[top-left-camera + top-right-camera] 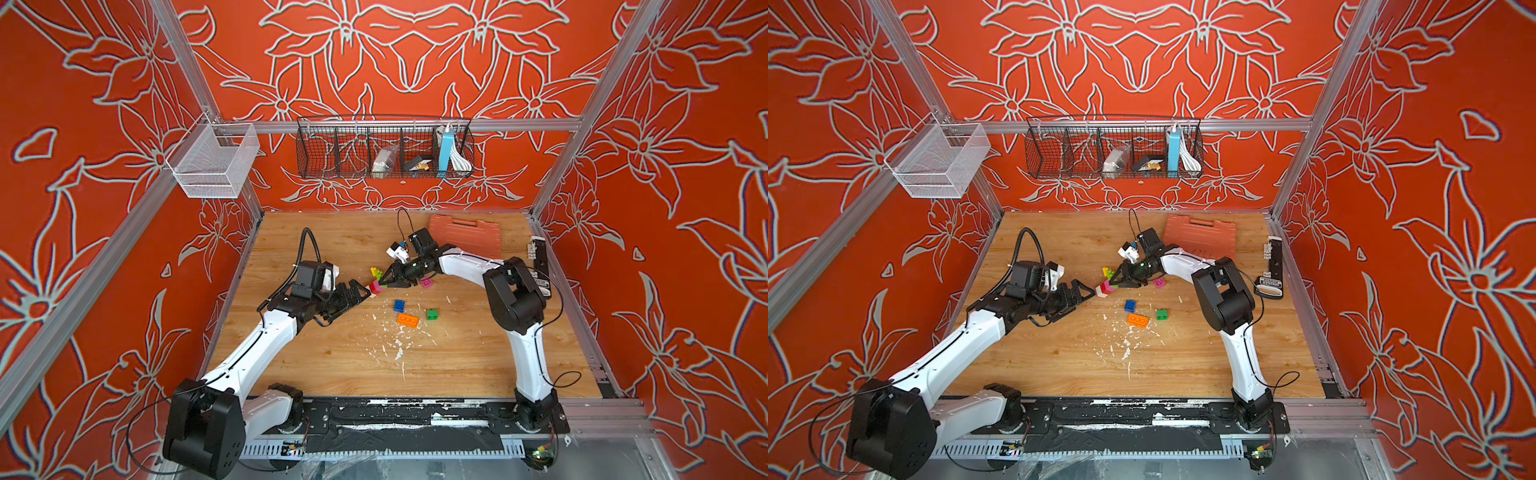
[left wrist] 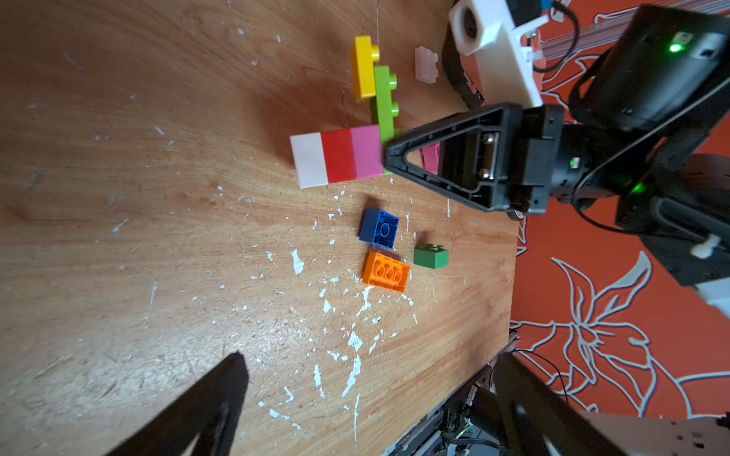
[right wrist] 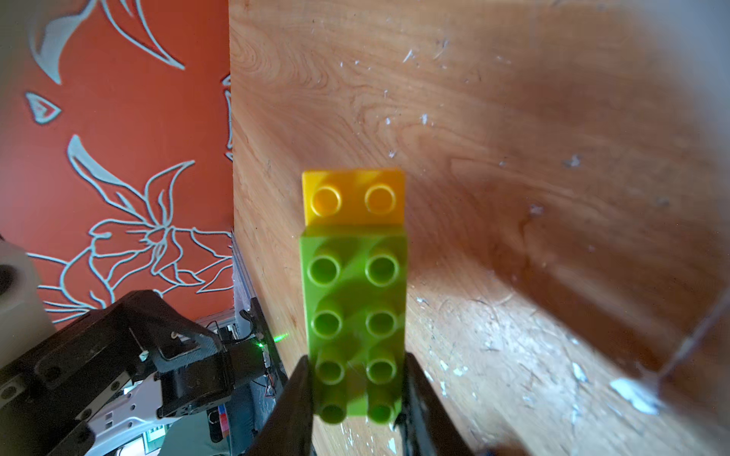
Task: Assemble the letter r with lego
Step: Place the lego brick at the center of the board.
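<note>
Lego assembly (image 1: 377,286) is near the middle of the table (image 1: 332,365) in both top views, a multicolour bar; can't tell if it rests on the wood. The right gripper (image 1: 383,283) is clamped on one end. The left gripper (image 1: 349,305) is just beside the other end, jaws wide apart, empty. Loose nearby, one each: blue brick (image 1: 399,306), orange brick (image 1: 407,320), green brick (image 1: 432,314), magenta brick (image 1: 426,283). Left wrist view: five joined pieces, with white block (image 2: 310,160), red block (image 2: 337,156) and pink block (image 2: 367,152) in a row, then lime brick (image 2: 385,98) edge-on with yellow brick (image 2: 363,69) on it. One pale brick (image 2: 426,65) lies apart, past the yellow. Right wrist view: lime brick shows four rows of two studs, its near end pinched between both fingers (image 3: 294,406); yellow brick shows two studs.
</note>
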`<state>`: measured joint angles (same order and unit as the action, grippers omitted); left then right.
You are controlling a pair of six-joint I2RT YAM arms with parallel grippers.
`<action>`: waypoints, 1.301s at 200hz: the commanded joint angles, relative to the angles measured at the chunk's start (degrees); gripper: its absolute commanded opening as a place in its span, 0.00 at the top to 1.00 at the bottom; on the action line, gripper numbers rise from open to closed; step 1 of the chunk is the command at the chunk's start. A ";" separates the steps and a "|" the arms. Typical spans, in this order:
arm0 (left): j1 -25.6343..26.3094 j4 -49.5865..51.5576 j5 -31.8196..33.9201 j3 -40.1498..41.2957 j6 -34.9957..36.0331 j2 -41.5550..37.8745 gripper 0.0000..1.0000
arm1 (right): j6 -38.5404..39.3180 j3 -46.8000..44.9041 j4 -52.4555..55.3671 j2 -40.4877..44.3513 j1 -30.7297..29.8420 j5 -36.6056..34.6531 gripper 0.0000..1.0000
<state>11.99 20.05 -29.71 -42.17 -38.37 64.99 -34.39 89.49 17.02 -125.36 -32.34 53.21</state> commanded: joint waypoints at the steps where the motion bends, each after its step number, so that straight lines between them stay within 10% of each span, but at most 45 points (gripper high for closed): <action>1: -0.34 0.03 -0.69 0.83 0.79 -0.92 0.02 | -2.18 1.60 -3.09 -1.58 0.43 2.60 0.93; 94: -0.38 0.07 -1.05 2.12 0.72 -0.88 0.01 | -0.49 -0.87 -2.44 -1.93 1.58 -0.22 0.52; 168: -0.39 0.97 -0.26 3.19 0.84 -1.79 0.01 | 2.92 -2.01 2.11 0.45 1.75 -4.34 0.41; 260: 14.58 9.20 18.93 -3.79 6.08 1.96 0.10 | 8.74 -22.18 9.77 32.67 1.69 -33.25 0.39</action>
<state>21.89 27.00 -18.22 -42.94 -34.57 63.70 -27.53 73.03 23.66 -100.29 -30.76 31.79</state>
